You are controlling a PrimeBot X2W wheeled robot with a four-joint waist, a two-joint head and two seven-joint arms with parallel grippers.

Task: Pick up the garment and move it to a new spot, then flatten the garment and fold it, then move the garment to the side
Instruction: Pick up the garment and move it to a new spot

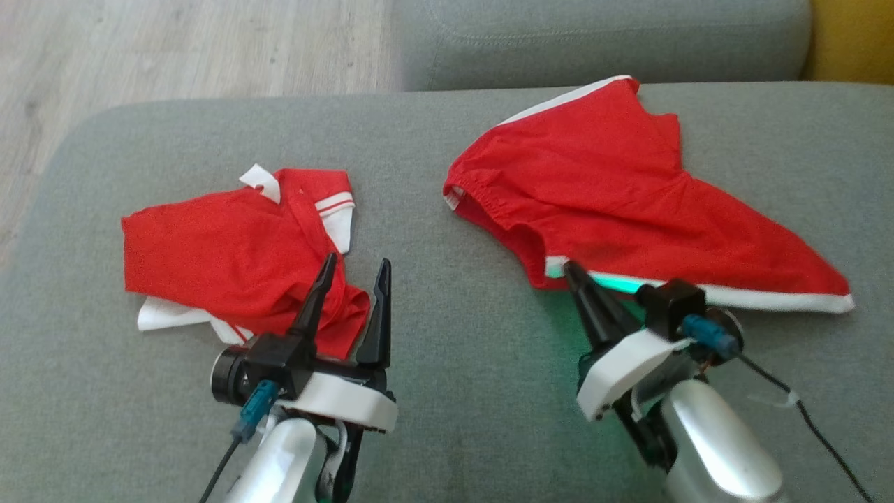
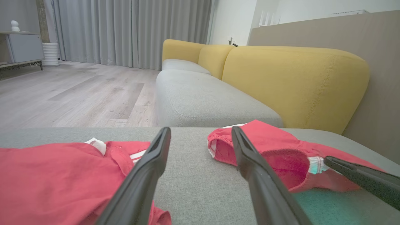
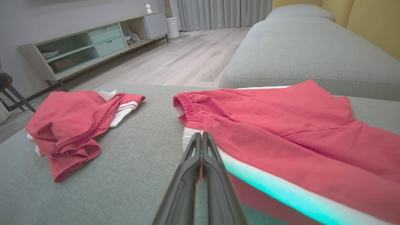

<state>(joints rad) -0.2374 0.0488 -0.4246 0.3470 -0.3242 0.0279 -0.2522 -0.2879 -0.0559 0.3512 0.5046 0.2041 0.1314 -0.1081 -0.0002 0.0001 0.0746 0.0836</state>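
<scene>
The garment, a pair of red shorts (image 1: pixel 601 188) with a white side stripe, lies spread on the right of the grey cushion (image 1: pixel 433 391). My right gripper (image 1: pixel 567 269) is shut, its tips pinching the shorts' near-left corner at the white hem. In the right wrist view the closed right gripper (image 3: pixel 200 135) meets the shorts (image 3: pixel 281 115) just below the elastic waistband. My left gripper (image 1: pixel 356 264) stands open over the near edge of a crumpled red shirt (image 1: pixel 223 251) and holds nothing. The left wrist view shows the left gripper (image 2: pixel 200 129) spread wide, with the shorts (image 2: pixel 281 147) to its right.
Wooden floor (image 1: pixel 174 49) lies past the cushion's rounded left edge. A second grey seat (image 1: pixel 601 42) and a yellow backrest (image 2: pixel 293 81) stand beyond. A low cabinet (image 3: pixel 93 47) stands against the far wall. Bare cushion separates the shirt from the shorts.
</scene>
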